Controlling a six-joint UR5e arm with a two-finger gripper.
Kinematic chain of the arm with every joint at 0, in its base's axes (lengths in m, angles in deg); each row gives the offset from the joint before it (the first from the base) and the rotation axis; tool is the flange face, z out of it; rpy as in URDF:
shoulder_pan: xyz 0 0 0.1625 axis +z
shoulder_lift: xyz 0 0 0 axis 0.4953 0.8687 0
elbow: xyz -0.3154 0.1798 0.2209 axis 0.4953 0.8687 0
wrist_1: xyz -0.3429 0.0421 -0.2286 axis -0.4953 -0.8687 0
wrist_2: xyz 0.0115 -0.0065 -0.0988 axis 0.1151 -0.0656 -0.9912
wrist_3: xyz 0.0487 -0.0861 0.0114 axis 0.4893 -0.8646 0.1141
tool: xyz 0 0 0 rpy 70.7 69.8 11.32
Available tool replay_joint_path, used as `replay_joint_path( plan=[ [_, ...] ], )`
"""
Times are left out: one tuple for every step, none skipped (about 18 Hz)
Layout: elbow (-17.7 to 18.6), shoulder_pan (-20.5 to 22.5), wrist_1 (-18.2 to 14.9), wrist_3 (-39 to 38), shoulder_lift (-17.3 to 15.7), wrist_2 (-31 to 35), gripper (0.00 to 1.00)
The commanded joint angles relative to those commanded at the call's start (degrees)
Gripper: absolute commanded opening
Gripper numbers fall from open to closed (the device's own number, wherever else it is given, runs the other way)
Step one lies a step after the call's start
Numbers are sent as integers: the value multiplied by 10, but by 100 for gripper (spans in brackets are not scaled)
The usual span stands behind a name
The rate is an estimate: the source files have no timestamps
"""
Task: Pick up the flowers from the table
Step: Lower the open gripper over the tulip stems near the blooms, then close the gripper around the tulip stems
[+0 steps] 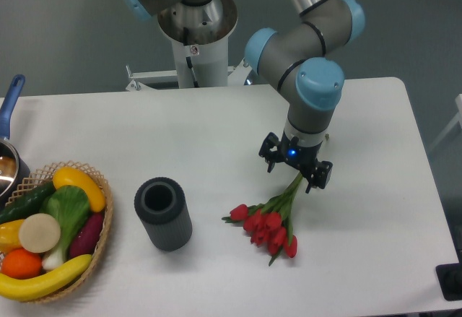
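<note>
The flowers (271,224) lie on the white table (216,129), a bunch of red tulip buds at the lower end with green stems running up and to the right. My gripper (294,175) hangs open right over the stems, one finger on each side of them, and nothing is gripped between the fingers. The arm's wrist hides the middle of the stems.
A dark grey cylinder vase (163,213) stands left of the flowers. A wicker basket (102,216) of vegetables and fruit sits at the left front edge, with a blue-handled pot (9,151) behind it. The robot's base (196,35) stands behind the table.
</note>
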Motion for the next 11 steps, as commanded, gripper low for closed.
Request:
replay_joint_path(
  plan=[
    [0,0,3,-1,5,1,100],
    [0,0,4,-1,8,0,100],
    [0,0,4,-1,10,0,100],
    [0,-1,6,-1,16,0,100],
    [1,-2,11,-1,21,0,100],
    [1,-2,12,-2,25,0,100],
    [0,-3,14,-2,26,0,100],
    [1,-3,18,-2,30,0,100],
    [1,-3,24,-1,34,0,100],
    [1,-3,25,0,36,0,100],
    [1,-3,26,0,39,0,100]
  ],
)
